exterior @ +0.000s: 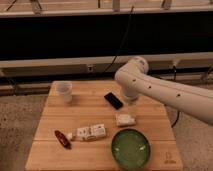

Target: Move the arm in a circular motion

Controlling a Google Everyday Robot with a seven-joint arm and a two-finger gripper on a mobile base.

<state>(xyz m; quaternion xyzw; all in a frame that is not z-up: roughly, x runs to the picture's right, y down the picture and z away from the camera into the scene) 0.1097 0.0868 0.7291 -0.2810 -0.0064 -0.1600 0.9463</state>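
Arm (165, 92) reaches in from the right over the wooden table (45, 150), big joint above the table's rear right; gripper (131, 102) hangs well above the table's middle; how far open it is, cannot tell; nothing visibly held. One pose shows no arc; judged mid-circle, with the loop not yet closed.
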